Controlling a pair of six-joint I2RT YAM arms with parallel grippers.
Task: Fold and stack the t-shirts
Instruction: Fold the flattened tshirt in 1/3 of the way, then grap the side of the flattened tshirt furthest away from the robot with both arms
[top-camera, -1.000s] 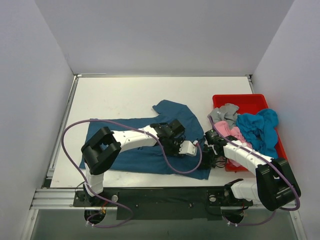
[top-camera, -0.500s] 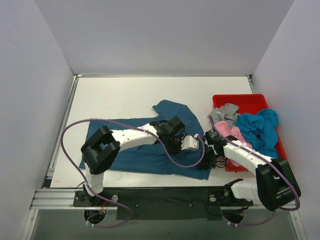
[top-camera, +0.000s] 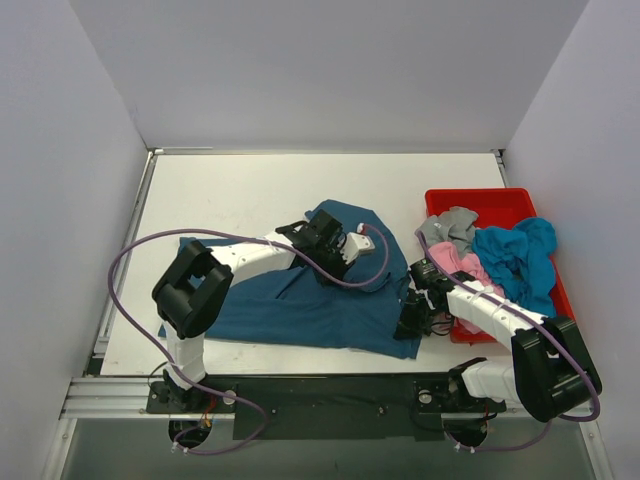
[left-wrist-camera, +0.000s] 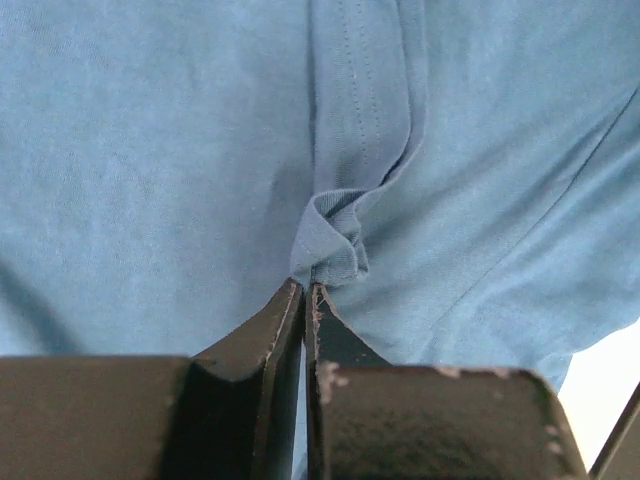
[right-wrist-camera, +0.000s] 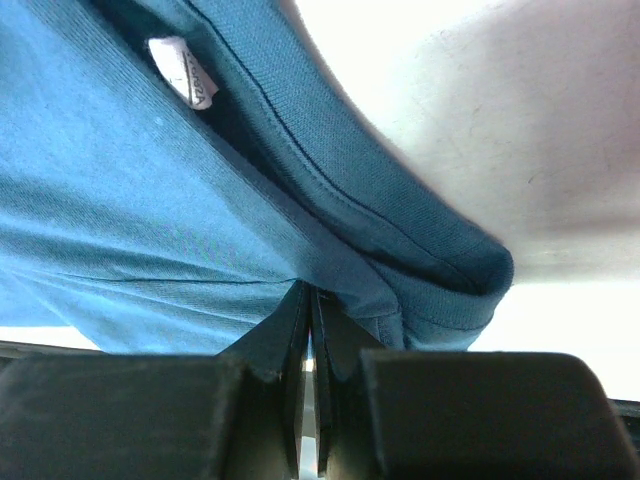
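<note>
Dark teal-blue cloth t-shirt (top-camera: 290, 305) lies spread on white counter (top-camera: 230, 190), centre-near. Left end effector (left-wrist-camera: 306, 292) is clamped on a raised fold, far-right part of shirt. Right end effector (right-wrist-camera: 308, 295) is clamped on the shirt's near-right edge. Turquoise-blue shirt (top-camera: 515, 255), pink shirt (top-camera: 462, 265) and grey shirt (top-camera: 450, 225) are heaped in red plastic tray (top-camera: 480, 195), right.

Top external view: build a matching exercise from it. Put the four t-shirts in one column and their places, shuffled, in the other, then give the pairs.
Column one
1. dark teal t-shirt
2. turquoise t-shirt
3. grey t-shirt
4. pink t-shirt

Column two
A. far left corner of the red tray
B. left side of the tray, nearer than the grey one
C. spread on the table, outside the tray
D. bunched along the tray's right side

Pairs: 1-C, 2-D, 3-A, 4-B
</note>
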